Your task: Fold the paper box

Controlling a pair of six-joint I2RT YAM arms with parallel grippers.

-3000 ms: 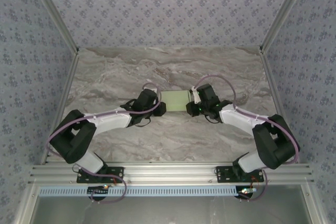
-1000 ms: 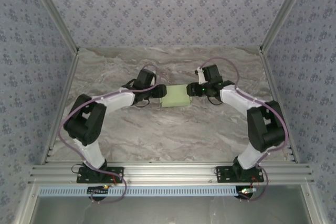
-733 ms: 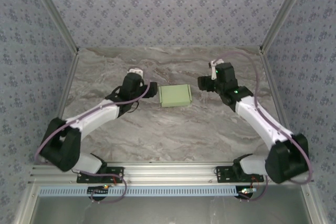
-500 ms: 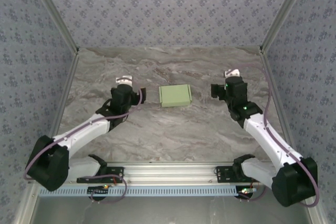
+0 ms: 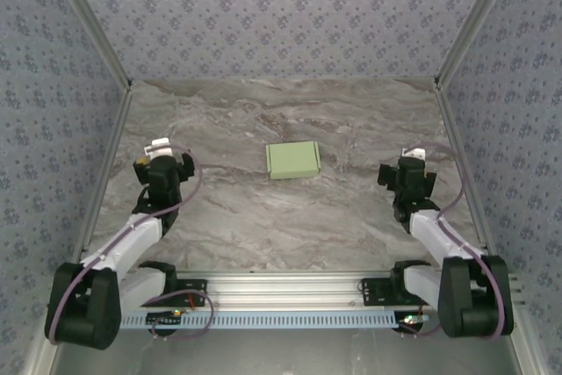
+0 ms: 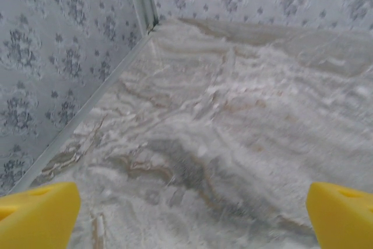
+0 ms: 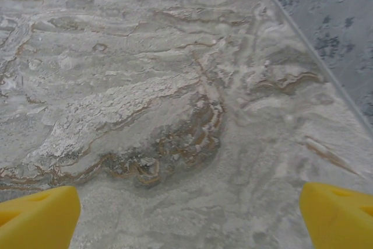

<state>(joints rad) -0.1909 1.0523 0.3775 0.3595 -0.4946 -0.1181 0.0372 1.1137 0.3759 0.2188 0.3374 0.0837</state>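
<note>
Two grippers stood empty, jaws spread wide. The left gripper (image 5: 163,162) hung raised near the left edge of the table (image 5: 263,226), and in its wrist view the yellow fingertips (image 6: 36,213) sat at the two bottom corners with bare marble between them. The right gripper (image 5: 409,171) mirrored it near the right edge, its fingertips (image 7: 38,214) just as far apart over veined stone.

Between the arms, well apart from both, the box (image 5: 292,160) lay flat on the marble a little beyond the table's middle. It looked like a low, closed rectangle with its broad face up, so the folding appeared done or nearly so.

Being thin card, it was probably very light and stiff only along its creases. A hard squeeze would likely dent a wall, and a push would likely send it sliding over the smooth stone. The safest hold seemed to be a light pinch across two opposite side walls, near the corners where the card is doubled.
</note>
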